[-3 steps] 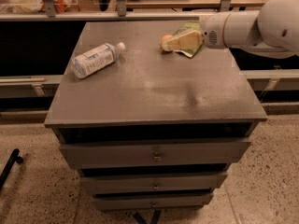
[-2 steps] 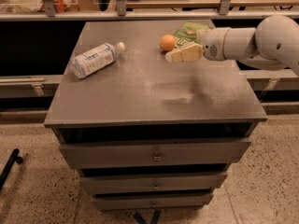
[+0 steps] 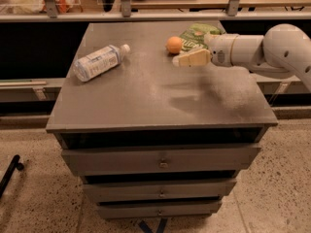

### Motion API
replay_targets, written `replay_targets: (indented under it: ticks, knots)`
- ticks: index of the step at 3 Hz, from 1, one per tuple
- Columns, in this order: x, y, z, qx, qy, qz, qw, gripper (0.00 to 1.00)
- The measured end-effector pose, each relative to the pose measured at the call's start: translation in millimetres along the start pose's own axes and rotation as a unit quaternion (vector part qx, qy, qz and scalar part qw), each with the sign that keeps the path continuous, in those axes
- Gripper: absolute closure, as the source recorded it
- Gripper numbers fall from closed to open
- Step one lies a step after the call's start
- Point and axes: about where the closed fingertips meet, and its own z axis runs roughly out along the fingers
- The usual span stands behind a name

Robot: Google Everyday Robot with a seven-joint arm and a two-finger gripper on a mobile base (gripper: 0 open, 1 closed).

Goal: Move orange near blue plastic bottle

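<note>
Reach-in step, I'd say: the tool (image 3: 190, 59) hovers just beside the orange (image 3: 174, 44) toward the back of the worktop (image 3: 146, 101), and it's wide open. Next up is grabbing the orange and hauling it across to the blue plastic bottle (image 3: 99, 62).

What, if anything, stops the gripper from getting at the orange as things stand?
Probably yes, it can. The gripper hangs right beside the orange, nothing between them; the green bag lies behind both.
</note>
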Motion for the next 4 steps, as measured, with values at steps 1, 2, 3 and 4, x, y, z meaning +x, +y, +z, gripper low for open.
replay_targets:
  ticks: [1,2,3,4]
  knots:
    - [10.4,-13.4,15.0,-0.013,-0.002,0.003,0.9999,0.00]
    - [12.0,-23.9,35.9,-0.034,-0.004,-0.009,0.9994,0.00]
    - [8.9,-34.6,56.5,-0.048,-0.004,-0.034,0.9983,0.00]
    - [6.8,-45.4,68.0,-0.037,-0.013,-0.053,0.9978,0.00]
